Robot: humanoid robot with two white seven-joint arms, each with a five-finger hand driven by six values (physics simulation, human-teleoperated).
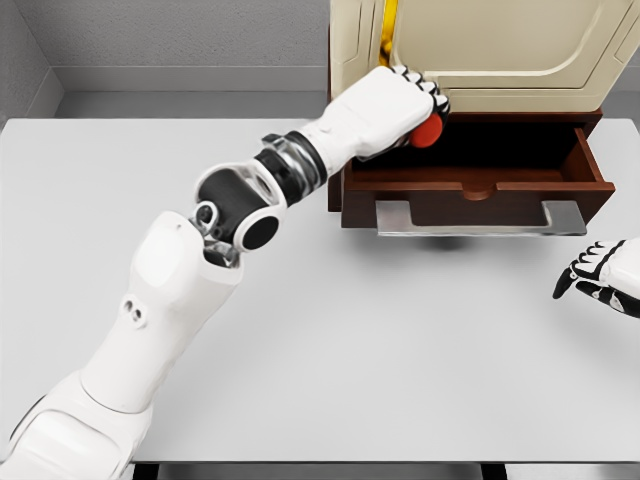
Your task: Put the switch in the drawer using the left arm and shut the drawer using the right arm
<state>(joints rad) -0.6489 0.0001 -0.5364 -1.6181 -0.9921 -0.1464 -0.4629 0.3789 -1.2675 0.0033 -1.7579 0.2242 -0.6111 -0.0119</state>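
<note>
White bench (330, 340); left hand (405, 105) fingers grasping small red switch (428, 131) over open drawer (480, 185); looks light, rigid; right hand (600, 278) relaxed.

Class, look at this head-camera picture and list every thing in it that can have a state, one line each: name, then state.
drawer: pulled open, front toward the robot.
switch: red, held in the left hand above the open drawer, not yet released.
left hand: fingers curled around the switch, arm stretched out to the cabinet.
right hand: fingers relaxed, holding nothing, over the table's right edge, apart from the drawer.
cabinet: upright at the table's far side.
</note>
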